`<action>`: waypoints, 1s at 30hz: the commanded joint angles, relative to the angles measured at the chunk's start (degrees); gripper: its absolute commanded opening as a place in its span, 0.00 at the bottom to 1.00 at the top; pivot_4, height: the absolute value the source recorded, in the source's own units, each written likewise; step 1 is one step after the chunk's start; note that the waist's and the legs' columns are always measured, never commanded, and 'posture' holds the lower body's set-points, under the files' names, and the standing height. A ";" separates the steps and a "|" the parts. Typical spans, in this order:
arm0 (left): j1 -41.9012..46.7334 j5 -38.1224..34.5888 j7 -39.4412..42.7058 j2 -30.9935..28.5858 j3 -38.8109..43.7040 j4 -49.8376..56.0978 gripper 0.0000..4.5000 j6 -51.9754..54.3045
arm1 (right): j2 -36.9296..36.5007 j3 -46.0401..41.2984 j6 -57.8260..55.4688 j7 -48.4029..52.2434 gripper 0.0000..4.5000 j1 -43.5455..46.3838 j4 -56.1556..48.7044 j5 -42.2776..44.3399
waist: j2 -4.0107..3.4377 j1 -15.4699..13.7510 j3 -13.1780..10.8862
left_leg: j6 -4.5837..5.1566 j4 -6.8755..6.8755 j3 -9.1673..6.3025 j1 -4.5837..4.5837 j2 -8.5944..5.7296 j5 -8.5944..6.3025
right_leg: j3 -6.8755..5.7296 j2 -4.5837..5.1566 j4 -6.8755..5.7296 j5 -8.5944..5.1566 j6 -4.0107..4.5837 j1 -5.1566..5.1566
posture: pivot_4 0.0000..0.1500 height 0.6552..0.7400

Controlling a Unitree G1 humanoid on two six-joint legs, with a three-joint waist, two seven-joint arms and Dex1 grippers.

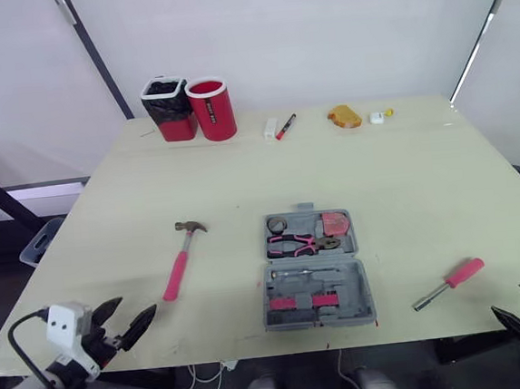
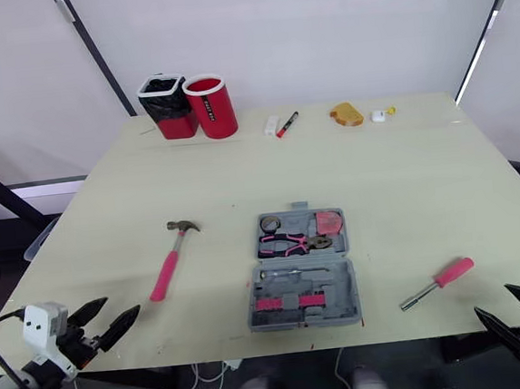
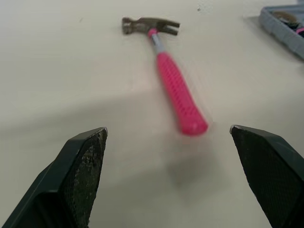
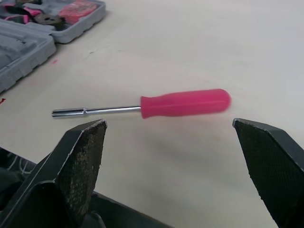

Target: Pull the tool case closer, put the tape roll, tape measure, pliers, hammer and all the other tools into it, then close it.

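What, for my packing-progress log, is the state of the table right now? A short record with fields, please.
tool case: open, lying flat at the middle of the near edge of the table
inside case: pliers, tape roll, pink item (probably the tape measure)
outside case: hammer to its left; screwdriver to its right
left gripper: open, empty, short of the hammer's handle end
right gripper: open, empty, near the screwdriver
remaining: hammer, screwdriver, closing the case
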State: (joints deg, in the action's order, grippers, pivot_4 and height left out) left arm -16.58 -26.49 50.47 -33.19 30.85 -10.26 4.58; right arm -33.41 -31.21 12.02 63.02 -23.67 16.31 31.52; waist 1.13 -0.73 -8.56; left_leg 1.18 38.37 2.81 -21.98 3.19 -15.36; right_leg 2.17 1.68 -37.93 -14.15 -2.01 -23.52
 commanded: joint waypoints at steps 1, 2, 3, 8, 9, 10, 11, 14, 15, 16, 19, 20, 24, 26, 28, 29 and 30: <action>-0.44 -0.34 -1.52 0.44 1.35 0.54 0.98 -1.44 | -0.18 -2.39 1.89 0.47 1.00 -0.19 0.84 0.78 | 0.00 0.01 0.00 | 0.00 0.00 0.00 0.01 0.00 0.00 | 0.02 0.00 0.00 0.00 0.00 0.00 | 1.00 1.00; -0.46 -0.18 -1.80 0.63 1.14 0.53 0.98 -1.56 | -0.22 -2.30 1.97 0.78 1.00 -0.09 1.17 0.65 | 0.01 0.02 0.00 | 0.00 -0.01 0.01 0.02 0.00 0.00 | 0.05 0.00 0.00 0.00 0.00 0.00 | 1.00 1.00; -0.25 -0.02 -2.03 0.86 0.76 0.50 0.98 -1.69 | -0.33 -2.12 2.13 1.06 1.00 0.21 1.48 0.48 | 0.01 0.04 0.01 | 0.00 -0.02 0.02 0.02 -0.01 0.00 | 0.06 -0.01 0.00 0.00 -0.01 0.00 | 1.00 1.00; 3.28 3.39 -6.19 0.30 -1.94 0.72 0.98 -0.57 | -1.58 -0.05 2.56 4.57 1.00 2.19 -2.48 0.87 | -0.01 0.06 0.01 | 0.00 -0.03 0.06 0.05 -0.03 0.00 | 0.12 -0.04 -0.01 0.00 -0.01 -0.01 | 1.00 1.00; 4.11 3.70 -7.19 0.34 -2.27 0.99 0.98 0.02 | -1.61 0.59 2.18 5.19 1.00 2.37 -4.13 1.11 | -0.01 0.04 0.01 | 0.00 -0.03 0.06 0.05 -0.04 0.00 | 0.12 -0.04 -0.01 0.00 -0.01 -0.01 | 1.00 1.00; 4.97 3.80 -8.19 0.42 -2.59 1.41 0.98 0.88 | -1.55 1.16 1.26 5.41 1.00 2.68 -6.03 1.66 | 0.00 0.07 0.01 | 0.00 -0.03 0.06 0.05 -0.04 0.00 | 0.12 -0.06 -0.02 0.01 -0.02 0.00 | 1.00 1.00; 5.53 3.81 -8.87 0.50 -2.80 1.71 0.98 1.49 | -1.50 1.50 0.53 5.49 1.00 2.87 -7.29 2.06 | 0.01 0.06 0.01 | 0.00 -0.03 0.06 0.05 -0.04 0.00 | 0.13 -0.07 -0.02 0.01 -0.02 0.00 | 1.00 1.00; 8.56 4.98 -11.35 0.17 -5.29 3.90 0.98 4.68 | -2.06 4.67 -3.82 5.51 1.00 4.66 -14.72 3.51 | 0.03 0.09 0.01 | 0.00 -0.05 0.08 0.04 -0.02 0.00 | 0.15 -0.10 0.00 0.06 0.06 -0.01 | 1.00 1.00; 9.75 5.43 -12.39 0.02 -6.24 4.46 0.98 6.31 | -2.42 6.04 -5.19 5.53 1.00 5.56 -17.15 3.69 | 0.03 0.12 0.01 | 0.00 -0.06 0.08 0.03 -0.03 0.00 | 0.15 -0.10 0.00 0.09 0.12 -0.01 | 1.00 1.00; 10.77 5.93 -13.48 -0.14 -7.04 4.78 0.98 8.03 | -2.75 7.13 -6.17 5.57 1.00 6.33 -18.97 3.66 | 0.03 0.14 0.01 | 0.00 -0.06 0.07 0.03 -0.03 0.00 | 0.15 -0.10 -0.01 0.11 0.14 -0.01 | 1.00 1.00; 14.09 7.18 -15.98 -0.17 -8.82 4.51 0.98 10.86 | -3.40 9.92 -9.07 4.98 1.00 8.71 -23.04 3.75 | 0.04 0.09 0.01 | 0.00 -0.05 0.08 0.04 -0.04 0.00 | 0.14 -0.11 -0.02 0.11 0.13 0.00 | 1.00 1.00; 15.56 7.73 -16.78 -0.14 -9.54 3.93 0.98 11.62 | -3.63 10.92 -9.98 4.88 1.00 9.80 -24.13 3.66 | 0.05 0.09 0.00 | 0.00 -0.05 0.08 0.04 -0.04 0.00 | 0.13 -0.13 -0.02 0.11 0.13 -0.01 | 1.00 1.00; 22.52 10.13 -20.79 0.65 -12.11 -0.15 0.98 14.25 | -4.22 14.79 -12.91 3.79 1.00 15.80 -26.97 2.79 | 0.07 0.05 -0.02 | 0.01 -0.05 0.12 -0.01 -0.08 0.00 | 0.10 -0.18 -0.01 0.19 0.12 0.00 | 1.00 1.00; 25.44 10.80 -22.32 1.34 -13.03 -2.14 0.98 15.39 | -4.30 16.19 -14.32 3.04 1.00 18.24 -28.09 2.89 | 0.08 0.05 -0.02 | 0.01 -0.04 0.14 -0.03 -0.09 0.00 | 0.08 -0.21 -0.01 0.27 0.00 0.00 | 1.00 1.00; 28.20 11.43 -22.75 2.08 -14.52 -4.84 0.98 15.46 | -4.48 17.34 -15.63 2.54 1.00 20.23 -29.15 2.85 | 0.09 0.02 -0.02 | 0.01 -0.04 0.13 -0.06 -0.10 0.00 | 0.05 -0.21 0.00 0.28 -0.01 0.00 | 1.00 1.00; 29.10 11.85 -22.91 2.31 -15.04 -5.86 0.98 15.29 | -4.56 17.67 -16.02 2.38 1.00 20.86 -29.36 2.82 | 0.09 0.04 -0.02 | 0.01 -0.05 0.12 -0.10 -0.10 0.00 | 0.03 -0.22 0.01 0.28 -0.02 -0.01 | 1.00 1.00; 30.27 12.23 -23.08 2.74 -15.72 -7.15 0.98 15.33 | -4.58 17.88 -16.19 2.28 1.00 21.60 -29.32 2.76 | 0.09 0.01 -0.03 | 0.01 -0.05 0.11 -0.10 -0.10 0.00 | 0.02 -0.22 0.02 0.28 -0.02 -0.01 | 1.00 1.00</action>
State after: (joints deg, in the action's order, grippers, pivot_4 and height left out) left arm 12.71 -14.95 27.89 -30.54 15.46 -16.62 20.19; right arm -37.14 -13.11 -3.80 65.68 -2.92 -11.15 33.76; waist 1.22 -0.72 -8.58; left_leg 1.19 38.33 2.91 -22.09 3.08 -15.35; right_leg 2.18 1.46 -37.90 -13.87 -2.04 -23.53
